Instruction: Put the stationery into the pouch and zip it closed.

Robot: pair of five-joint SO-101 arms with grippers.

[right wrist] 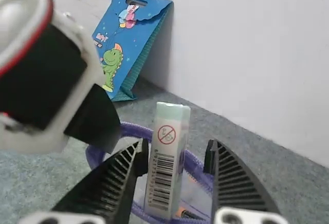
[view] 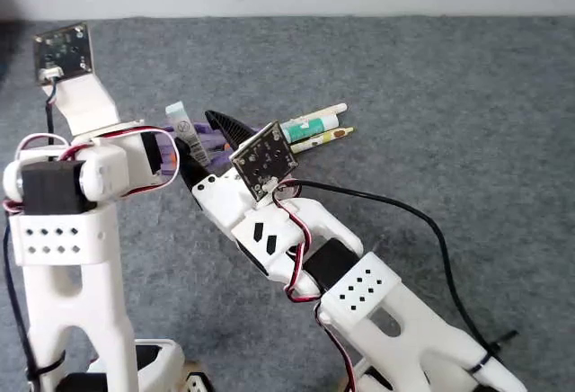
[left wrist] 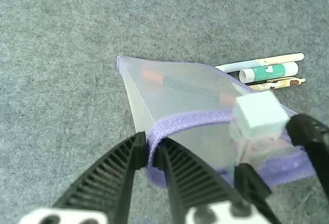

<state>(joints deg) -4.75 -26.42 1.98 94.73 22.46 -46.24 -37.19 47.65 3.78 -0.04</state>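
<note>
The clear pouch (left wrist: pixel 180 95) with a purple zip rim lies on the grey carpet, its mouth lifted. My left gripper (left wrist: pixel 151 149) is shut on that rim (view: pixel 217 151). A boxed eraser (right wrist: pixel 167 167) stands upright in the pouch mouth between the fingers of my right gripper (right wrist: pixel 175 157). It touches one finger, and a gap shows at the other, so that gripper is open. The eraser (left wrist: pixel 259 116) and the right gripper's black fingers (left wrist: pixel 308 134) sit over the opening. Two pens and a glue stick (left wrist: pixel 267 72) lie on the carpet just to the right of the pouch (view: pixel 310 127).
Both arms meet over the pouch at the carpet's left middle, the left arm's body (right wrist: pixel 46 70) close beside my right gripper. A blue paper gift bag (right wrist: pixel 131 44) leans on the white wall. Bare carpet (view: pixel 467 95) spreads to the right.
</note>
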